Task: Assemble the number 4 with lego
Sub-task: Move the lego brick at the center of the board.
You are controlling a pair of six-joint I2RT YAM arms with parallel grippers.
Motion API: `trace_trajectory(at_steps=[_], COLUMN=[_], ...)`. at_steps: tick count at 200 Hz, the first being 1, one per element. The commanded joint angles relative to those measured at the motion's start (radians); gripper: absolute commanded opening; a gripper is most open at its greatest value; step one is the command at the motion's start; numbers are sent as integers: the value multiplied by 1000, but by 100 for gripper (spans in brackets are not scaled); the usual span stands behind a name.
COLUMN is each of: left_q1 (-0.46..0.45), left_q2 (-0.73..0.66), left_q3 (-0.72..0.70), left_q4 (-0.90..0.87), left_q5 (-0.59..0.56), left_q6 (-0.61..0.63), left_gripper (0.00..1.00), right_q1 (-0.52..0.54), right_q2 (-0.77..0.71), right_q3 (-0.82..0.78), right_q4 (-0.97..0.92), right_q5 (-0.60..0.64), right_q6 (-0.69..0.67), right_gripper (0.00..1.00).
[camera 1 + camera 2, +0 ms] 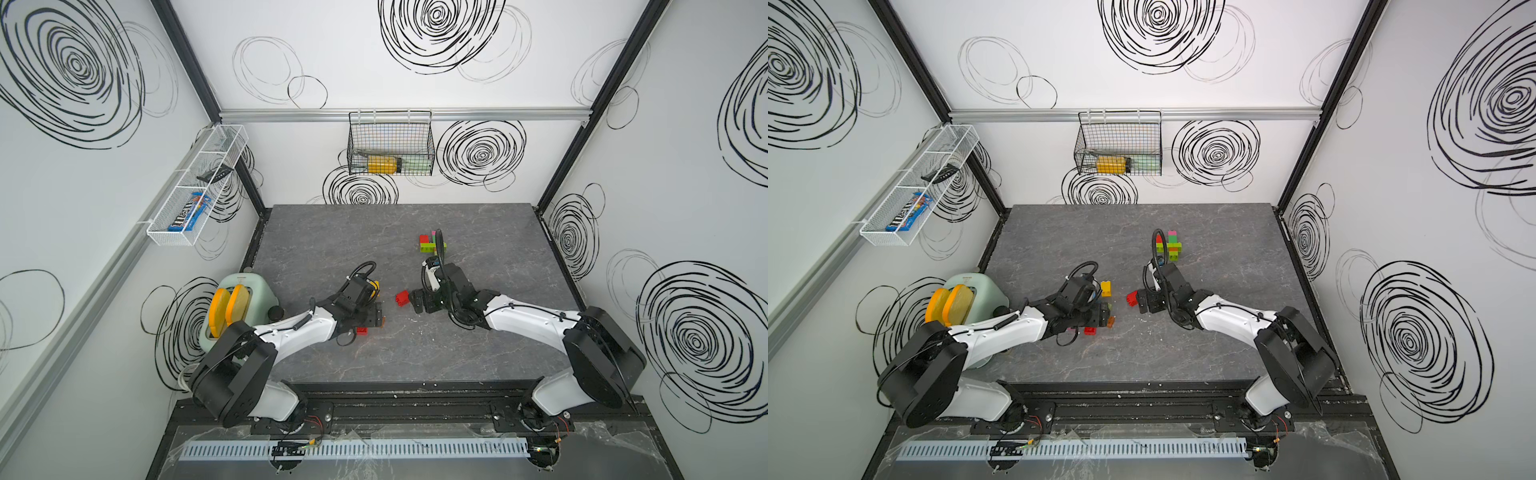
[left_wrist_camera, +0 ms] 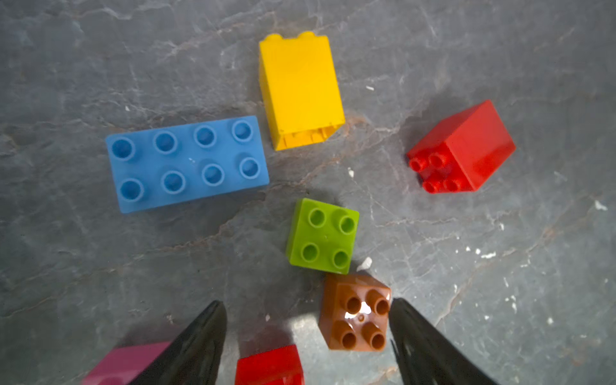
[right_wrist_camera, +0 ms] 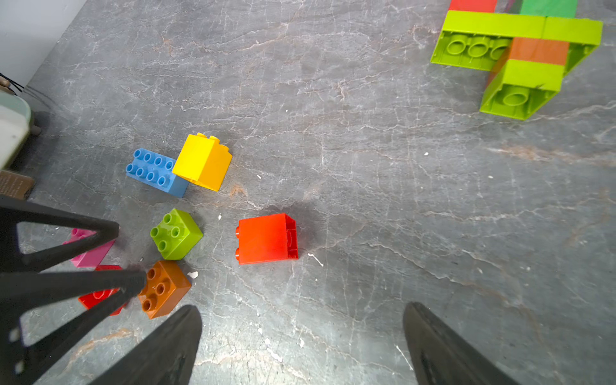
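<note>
The lego lies loose in the left wrist view: a blue brick (image 2: 186,163), a yellow one (image 2: 300,90), a red one on its side (image 2: 463,146), a lime one (image 2: 323,236) and an orange one (image 2: 355,313). My left gripper (image 2: 308,333) is open low over the table. The orange brick sits between its fingers, against one of them, with a gap to the other. A second red brick (image 2: 270,365) and a pink one (image 2: 126,361) lie by that other finger. My right gripper (image 3: 303,320) is open over bare table, short of the red brick (image 3: 266,238). A joined lime, orange, red and green piece (image 3: 520,50) lies farther back.
In both top views the joined piece (image 1: 432,243) (image 1: 1169,247) lies behind the right arm. A mint toaster (image 1: 239,307) stands at the table's left edge beside the left arm. A wire basket (image 1: 390,143) hangs on the back wall and a white shelf basket (image 1: 195,187) on the left wall.
</note>
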Motion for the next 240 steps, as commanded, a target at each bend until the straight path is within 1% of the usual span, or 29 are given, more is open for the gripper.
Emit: trace_trajectory(at_steps=[1,18,45,57,79,116,123,141,168,187,200,223,240], left_q1=[-26,-48,-98,-107,-113,-152,-157,-156,-154,-151,-141,-114,-108], left_q2=[38,82,131,143,140,169,173,173,174,165,156,142,129], left_q3=[21,45,84,92,91,119,124,115,123,116,101,54,20], left_q4=[7,9,-18,-23,-2,1,6,38,28,35,66,160,228], left_q5=[4,13,-52,-61,-24,53,68,102,91,88,127,250,320], left_q6=[22,23,29,32,48,61,58,39,33,31,26,-10,-24], left_gripper=[74,68,66,66,66,64,63,53,50,43,38,29,27], right_q1=[-4,-4,-4,-4,-4,-4,-4,-4,-4,-3,-4,-4,-4], right_q2=[-21,-23,-29,-31,-29,-36,-39,-44,-47,-46,-46,-56,-63], right_q3=[-1,-2,-7,-11,-13,-18,-18,-23,-24,-24,-24,-37,-49], right_q4=[22,19,12,15,17,24,27,27,21,18,11,5,7], right_q5=[9,11,20,12,-2,-4,-4,-3,-1,-2,-5,-6,-3], right_q6=[-7,-7,-9,-12,-19,-24,-25,-26,-30,-37,-41,-41,-41], right_gripper=[98,98,99,98,98,98,98,98,98,98,98,98,98])
